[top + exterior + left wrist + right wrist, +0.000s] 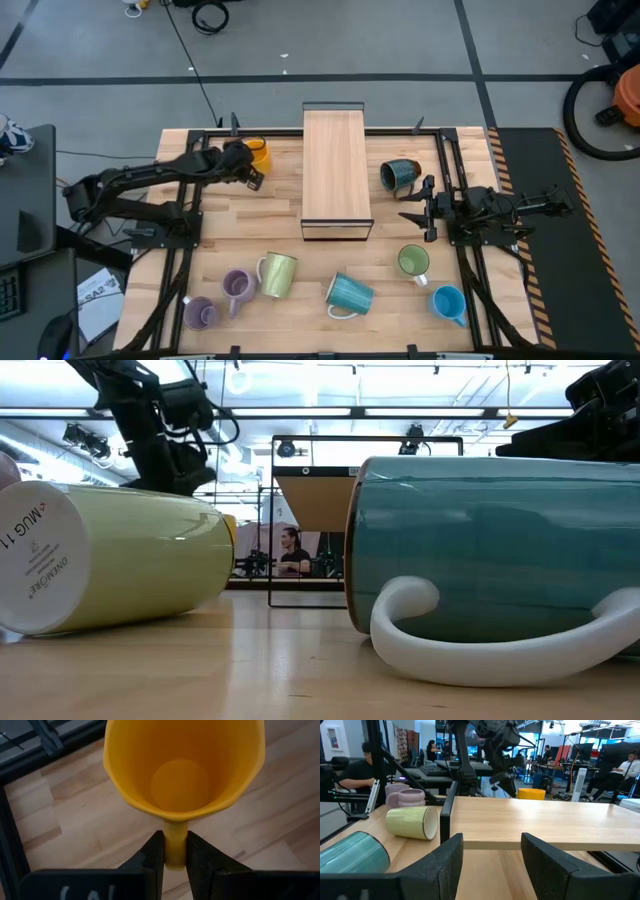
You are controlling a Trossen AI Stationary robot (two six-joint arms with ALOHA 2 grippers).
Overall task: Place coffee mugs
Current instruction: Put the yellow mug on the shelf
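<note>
Nearest the lens in the low view: ribbed teal mug (500, 550) on its side, white handle toward camera, filling the right half of the frame; pale yellow-green mug (110, 560) on its side at left.

Left gripper (175, 852) has its fingers clenched on the handle of the orange mug (182, 767), mouth facing the wrist camera. In the high view this pair sits upper left of centre, just left of the wooden shelf (336, 172), the mug (258, 154) near the table's far edge. Right gripper (492, 857) waits at right of the shelf, fingers spread apart, holding nothing.

Judgement: the step is carrying the orange mug to its place, probably the shelf top. To do it well: keep the pinch firm on the thin handle, since the cup may swing about it; lift clear of the shelf edge before crossing; lower until the base sits flat, then let go.

Count, high view: eight mugs.
- orange, one
- dark teal (398, 175), one, right of shelf
- lilac, two (237, 288) (199, 313), lower left
- yellow-green, one
- ribbed teal, one
- green (413, 263), one
- bright blue (448, 303), one

Shelf: one. Arms: two.
</note>
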